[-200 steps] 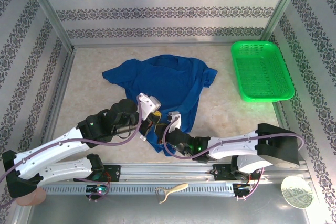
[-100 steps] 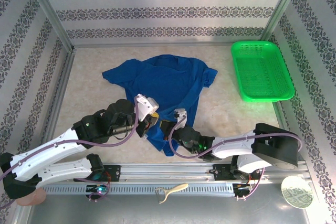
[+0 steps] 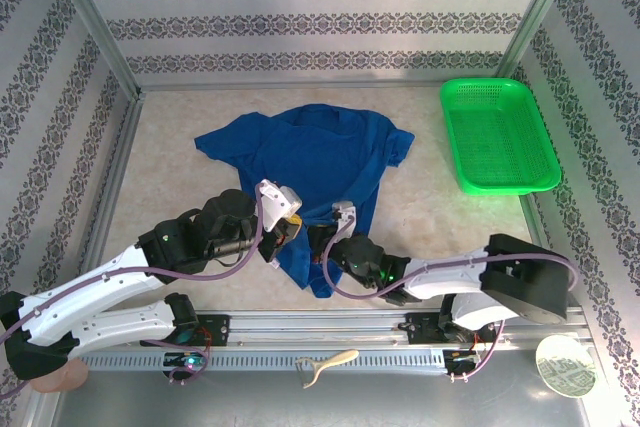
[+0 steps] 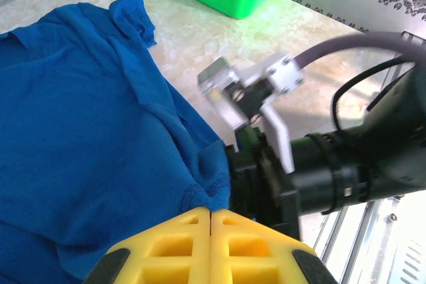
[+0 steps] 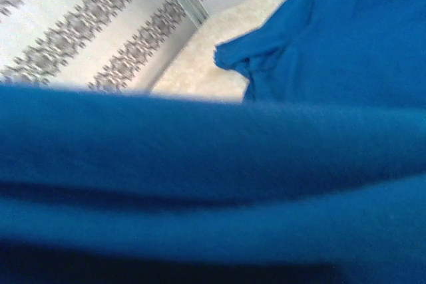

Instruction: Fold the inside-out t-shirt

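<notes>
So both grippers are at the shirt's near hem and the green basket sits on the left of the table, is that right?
Not quite: the basket sits on the right of the table, as the top view shows. The left gripper and right gripper are indeed at the near hem of the shirt.

A pale marbled table (image 3: pixel 430 209) carries the blue t-shirt (image 3: pixel 320 157) spread mid-table and a green basket (image 3: pixel 497 137) at far right

Left pincer (image 4: pixel 211 213) closed, yellow tips touching blue t-shirt (image 4: pixel 86 111) hem.
</notes>
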